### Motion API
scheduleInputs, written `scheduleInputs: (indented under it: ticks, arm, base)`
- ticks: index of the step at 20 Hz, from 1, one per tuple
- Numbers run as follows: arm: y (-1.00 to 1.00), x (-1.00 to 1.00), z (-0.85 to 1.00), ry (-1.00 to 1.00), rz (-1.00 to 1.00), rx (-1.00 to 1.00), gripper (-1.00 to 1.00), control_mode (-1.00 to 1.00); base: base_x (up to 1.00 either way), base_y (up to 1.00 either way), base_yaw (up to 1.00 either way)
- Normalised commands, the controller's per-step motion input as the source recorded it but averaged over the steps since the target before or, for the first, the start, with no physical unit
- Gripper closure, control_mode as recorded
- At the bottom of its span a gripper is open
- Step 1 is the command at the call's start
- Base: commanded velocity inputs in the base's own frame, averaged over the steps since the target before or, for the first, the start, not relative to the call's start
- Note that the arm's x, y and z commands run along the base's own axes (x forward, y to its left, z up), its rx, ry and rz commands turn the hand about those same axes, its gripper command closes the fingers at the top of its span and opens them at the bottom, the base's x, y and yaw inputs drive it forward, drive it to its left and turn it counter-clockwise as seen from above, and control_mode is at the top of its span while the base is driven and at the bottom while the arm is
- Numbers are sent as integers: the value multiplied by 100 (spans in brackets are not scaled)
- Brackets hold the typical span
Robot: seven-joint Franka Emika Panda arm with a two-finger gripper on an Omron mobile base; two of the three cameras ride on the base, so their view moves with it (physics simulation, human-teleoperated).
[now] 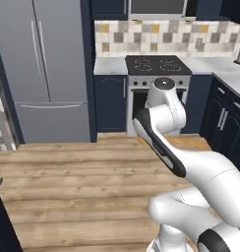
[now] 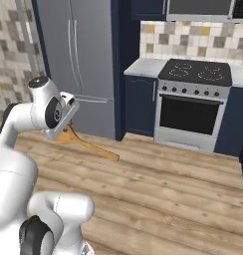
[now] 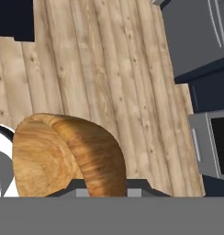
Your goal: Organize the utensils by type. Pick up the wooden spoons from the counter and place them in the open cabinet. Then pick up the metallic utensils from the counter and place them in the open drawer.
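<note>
My gripper (image 2: 67, 128) is shut on a wooden spoon (image 2: 93, 148), held in the air above the wooden floor. The spoon's orange-brown handle slants down and to the right from the hand. In the hand view the spoon (image 3: 63, 156) rises large from between the finger tips of the gripper (image 3: 102, 189), and its wood grain shows plainly. The white marble counter (image 1: 109, 65) lies at the far wall beside the stove, also as the counter (image 2: 143, 67). The metallic utensils, the open cabinet and the open drawer are out of view. In the left base view my own arm hides the hand.
A grey fridge (image 1: 43, 69) stands at the far left, the same fridge (image 2: 78, 60) in the right base view. The black stovetop (image 1: 156, 64) sits over a silver oven (image 2: 190, 117). Navy base cabinets (image 1: 225, 118) line the right side. Wooden floor (image 1: 68, 182) lies in front.
</note>
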Motion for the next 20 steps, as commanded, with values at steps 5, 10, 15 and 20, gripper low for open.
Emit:
scheduleInputs:
  ticks: [5, 10, 15, 20]
  arm:
    - [0, 0, 0, 0, 0, 0, 100, 100]
    - [0, 0, 0, 0, 0, 0, 100, 100]
    - [0, 0, 0, 0, 0, 0, 100, 100]
    - [0, 0, 0, 0, 0, 0, 100, 100]
  base:
    - [76, -54, 0]
    - [69, -55, -2]
    - [68, -57, -2]
    - [68, -65, 0]
